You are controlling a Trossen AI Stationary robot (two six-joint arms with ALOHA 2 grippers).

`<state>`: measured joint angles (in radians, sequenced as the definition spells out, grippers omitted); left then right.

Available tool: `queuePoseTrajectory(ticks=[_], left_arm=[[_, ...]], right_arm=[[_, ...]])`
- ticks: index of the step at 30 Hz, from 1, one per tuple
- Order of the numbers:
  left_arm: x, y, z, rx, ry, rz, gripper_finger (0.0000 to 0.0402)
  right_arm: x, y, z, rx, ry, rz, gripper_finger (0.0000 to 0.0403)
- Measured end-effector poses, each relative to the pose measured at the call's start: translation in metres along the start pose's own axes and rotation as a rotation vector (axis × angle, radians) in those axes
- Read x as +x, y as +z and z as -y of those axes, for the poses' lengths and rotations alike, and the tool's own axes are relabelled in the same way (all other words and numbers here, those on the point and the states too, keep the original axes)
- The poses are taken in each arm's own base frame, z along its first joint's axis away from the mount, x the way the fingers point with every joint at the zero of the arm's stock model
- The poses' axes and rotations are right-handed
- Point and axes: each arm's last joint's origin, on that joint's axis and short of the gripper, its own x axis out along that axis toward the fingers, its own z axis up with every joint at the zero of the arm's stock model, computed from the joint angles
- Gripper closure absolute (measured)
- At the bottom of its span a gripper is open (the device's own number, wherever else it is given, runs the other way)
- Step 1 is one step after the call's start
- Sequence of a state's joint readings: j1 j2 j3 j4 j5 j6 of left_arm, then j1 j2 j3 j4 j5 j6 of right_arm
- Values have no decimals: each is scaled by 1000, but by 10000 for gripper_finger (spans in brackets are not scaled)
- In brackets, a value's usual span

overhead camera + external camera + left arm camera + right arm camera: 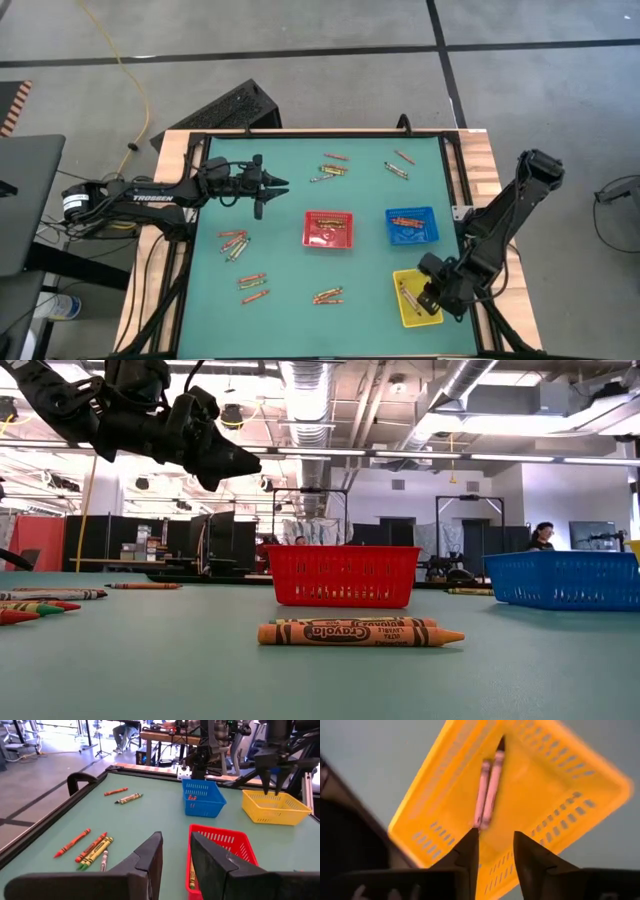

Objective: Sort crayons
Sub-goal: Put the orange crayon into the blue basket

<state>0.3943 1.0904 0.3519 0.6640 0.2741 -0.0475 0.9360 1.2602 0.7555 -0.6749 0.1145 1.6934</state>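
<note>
Crayons lie in small groups on the green mat: far middle, far right, left, near left and near middle. My right gripper stands open, pointing steeply down over the yellow tray at the near right. Two crayons lie side by side on that tray's floor, just beyond the fingertips. My left gripper hovers level above the mat's far left, pointing toward the red tray, open with nothing between its fingers.
A red tray and a blue tray stand mid-table, each with crayons inside. A raised dark frame borders the mat. In the low view an orange crayon lies in front of the red tray.
</note>
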Motion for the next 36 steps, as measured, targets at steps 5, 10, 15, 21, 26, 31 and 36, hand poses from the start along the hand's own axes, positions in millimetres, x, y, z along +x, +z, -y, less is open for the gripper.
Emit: queuePoseTrajectory(ticks=[5,10,15,21,26,31,36], left_arm=[[0,0,0,-2,0,-4,313],[0,-7,-1,-5,41,-72,313],[-3,-21,-6,-24,202,-211,313],[-14,-37,-23,-86,441,-380,313],[-22,-42,-37,-188,508,-424,313],[-28,-44,-43,-264,531,-548,313],[-30,-33,-45,-203,608,-667,313]], right_arm=[[-3,2,-3,-97,38,24,284],[-14,10,-9,-277,76,174,296],[-26,22,-12,-504,71,330,303],[-35,43,-9,-674,13,429,304],[-38,63,-7,-743,-49,473,304],[-38,82,-4,-762,-111,505,304],[-39,98,-1,-779,-151,529,304]])
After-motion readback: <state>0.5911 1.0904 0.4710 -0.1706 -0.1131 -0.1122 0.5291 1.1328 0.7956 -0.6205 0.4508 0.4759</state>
